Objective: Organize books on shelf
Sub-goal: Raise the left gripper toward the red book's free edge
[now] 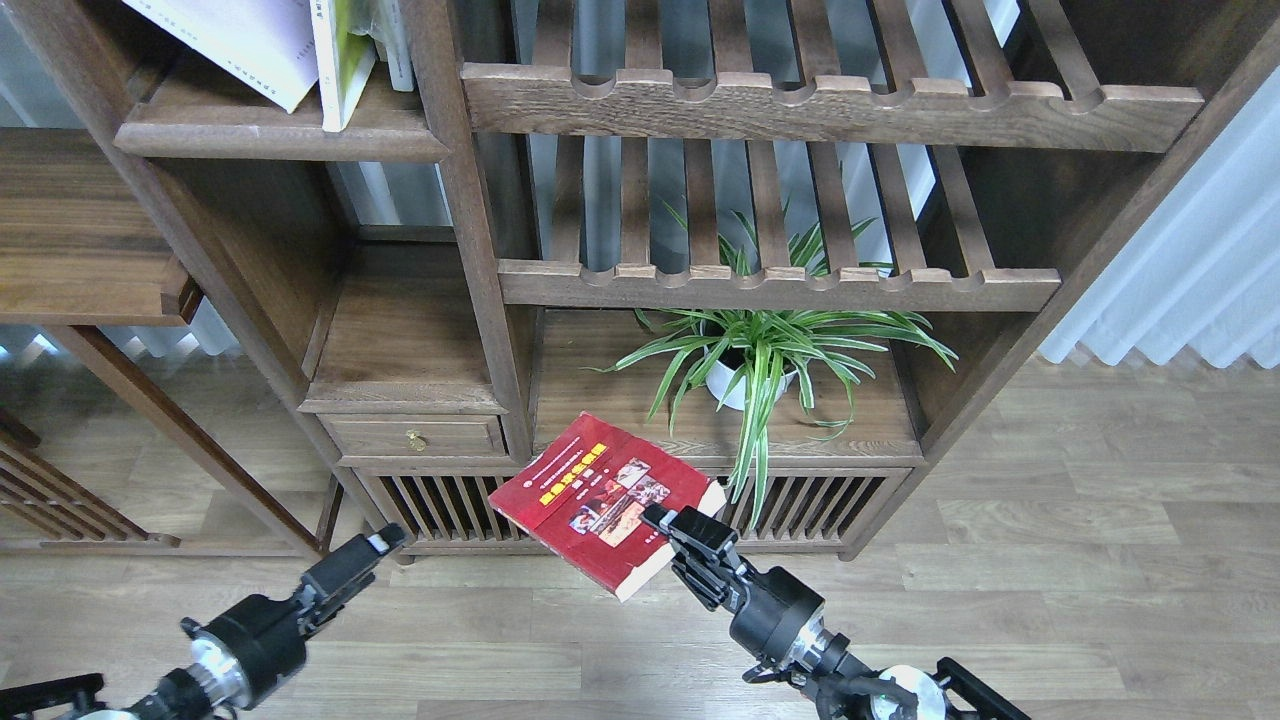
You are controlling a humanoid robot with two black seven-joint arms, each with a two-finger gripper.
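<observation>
Head view, going from left to right: at the upper left a solid dark wooden shelf (280,135) carries two of the books, a pale white one (240,40) leaning steeply to the left and a yellow-green one (345,60) just beside it, standing nearly upright with its white page edges facing out. At the bottom left the left pincer (375,545) points up toward the cabinet, holds nothing, and is open. Behind it is a small drawer (415,437) with a brass knob. In the middle the dark red book (605,500), with yellow title bars and photos on its cover, is held tilted in the air in front of the low part of the cabinet, apart from any shelf. The right pincer (665,525) is clamped on that book's lower right edge, its black arm coming in from the bottom right. Behind and to the right, a green striped plant (770,350) in a white pot (730,390) stands in the lower compartment, beneath two slatted racks (780,285) with notched front rails. At the far right hangs a white curtain (1190,270) above the wooden floor (1100,560).
</observation>
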